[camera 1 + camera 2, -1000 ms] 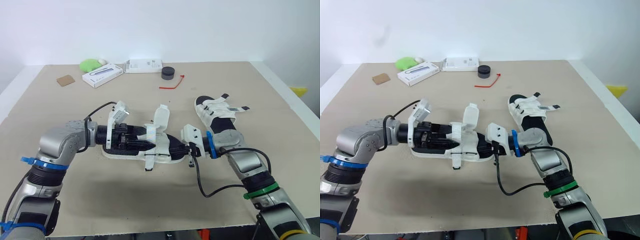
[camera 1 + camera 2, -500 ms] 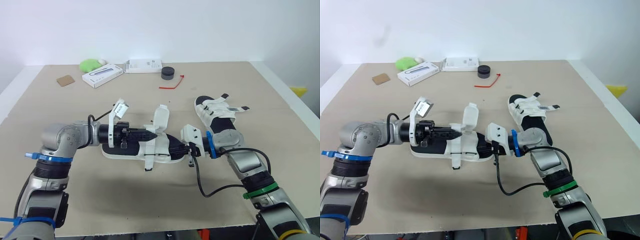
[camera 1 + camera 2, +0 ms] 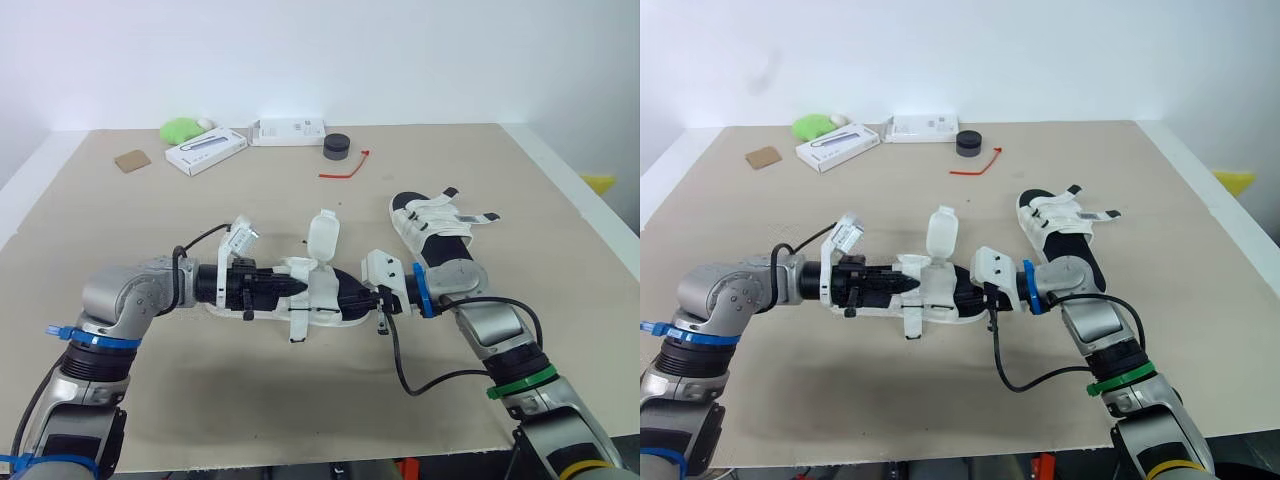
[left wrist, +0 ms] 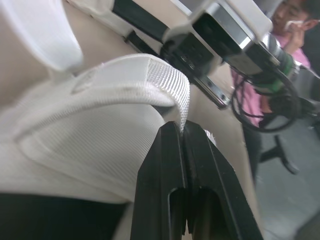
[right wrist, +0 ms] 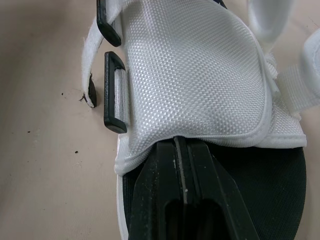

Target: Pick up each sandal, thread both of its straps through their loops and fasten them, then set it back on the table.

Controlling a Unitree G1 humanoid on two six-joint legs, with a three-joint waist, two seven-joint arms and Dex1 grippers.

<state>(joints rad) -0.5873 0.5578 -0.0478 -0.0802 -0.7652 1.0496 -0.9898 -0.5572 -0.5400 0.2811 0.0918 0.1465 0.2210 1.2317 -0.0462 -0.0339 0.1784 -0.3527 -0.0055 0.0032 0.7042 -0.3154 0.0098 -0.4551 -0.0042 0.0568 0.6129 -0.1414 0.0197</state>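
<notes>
**Both grippers closed on the middle sandal**

The first sandal is in the middle of the table, low between the 2 arms; whether its sole touches the surface, I cannot tell. The left gripper comes from the robot's left, and its 2 black fingers are pressed together on the edge of a white webbing strap, which bends over the fingertips. The right gripper comes from the opposite end. Its fingers are also pressed together, and their tips pinch the hem of the white woven panel above the dark footbed. Just beside this panel there is a black loop with a short white strip through it. Another strap end of this sandal stands upright.

The second sandal lies on the table to the right, behind the right arm, apart from the first one. A red tie and a black round object are near the far edge.
</notes>
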